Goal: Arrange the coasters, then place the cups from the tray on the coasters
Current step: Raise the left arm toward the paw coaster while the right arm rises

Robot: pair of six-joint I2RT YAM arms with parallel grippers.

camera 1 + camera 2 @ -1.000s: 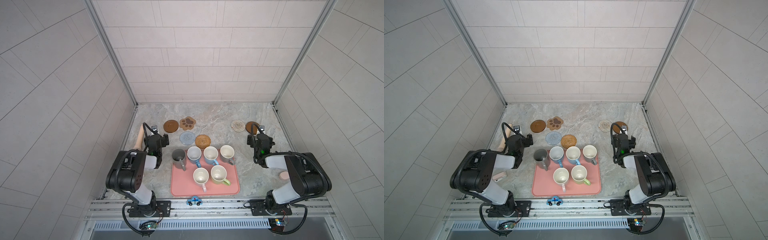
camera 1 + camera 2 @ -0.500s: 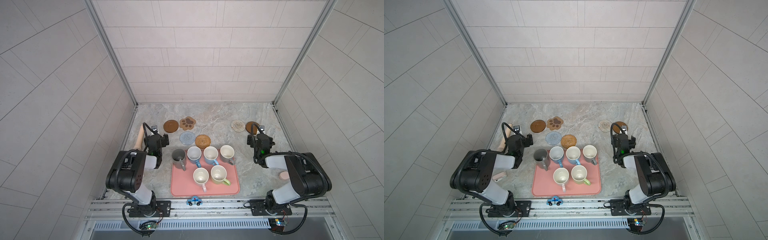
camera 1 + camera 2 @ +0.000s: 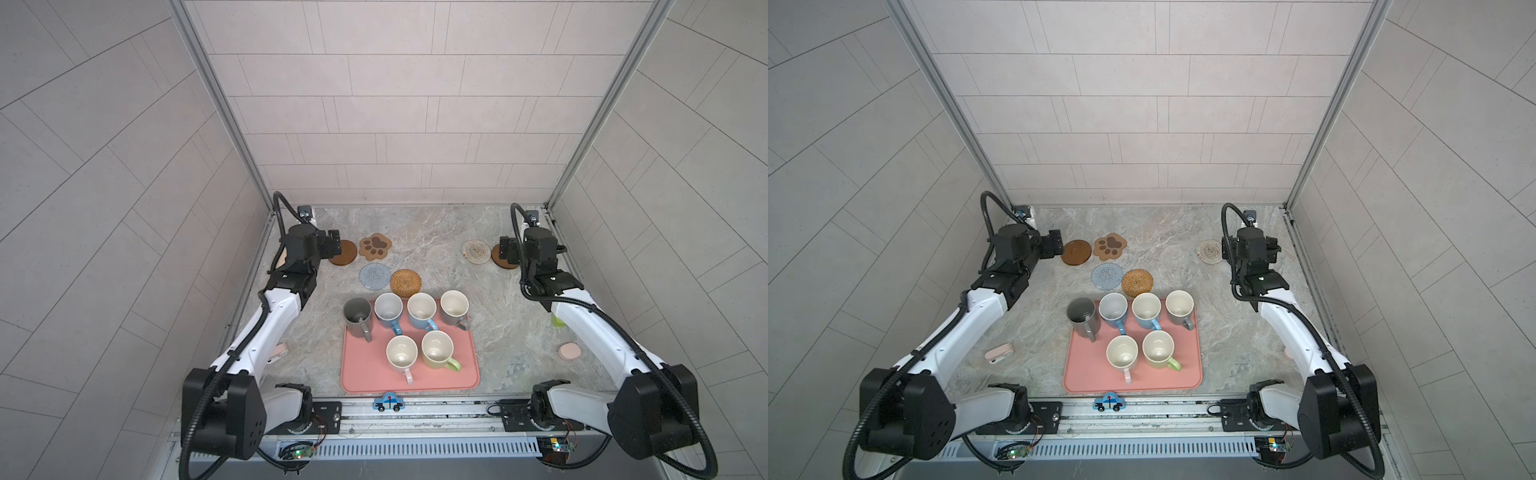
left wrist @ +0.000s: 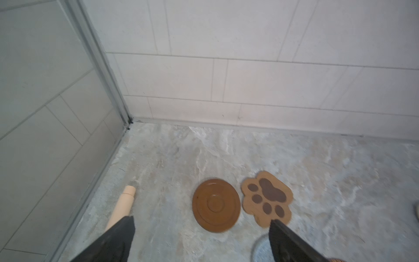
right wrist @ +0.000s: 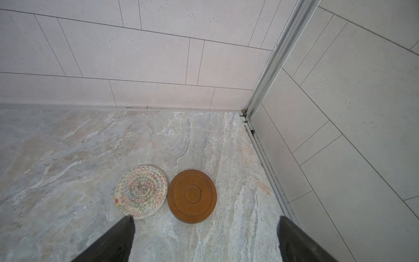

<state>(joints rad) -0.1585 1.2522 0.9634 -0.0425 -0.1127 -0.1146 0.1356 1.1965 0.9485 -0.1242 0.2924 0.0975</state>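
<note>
Six coasters lie at the back of the table: a dark brown disc [image 3: 343,252], a tan paw print [image 3: 375,246], a grey-blue woven round [image 3: 375,276], a golden rattan round [image 3: 405,282], a cream woven round [image 3: 476,251] and a second brown disc [image 5: 192,196]. The salmon tray [image 3: 365,376] holds several cups, with the dark grey cup [image 3: 357,318] at its left edge. My left gripper [image 4: 201,223] hovers open just short of the left brown disc [image 4: 216,205]. Open and empty too, my right gripper [image 5: 205,222] hangs above the table just short of the right brown disc.
A wooden dowel [image 4: 123,204] lies by the left wall. A small pink gadget [image 3: 279,353] sits under the left arm, and a pink round disc [image 3: 569,351] and a green object [image 3: 558,321] under the right arm. A blue toy car [image 3: 388,402] stands on the front rail.
</note>
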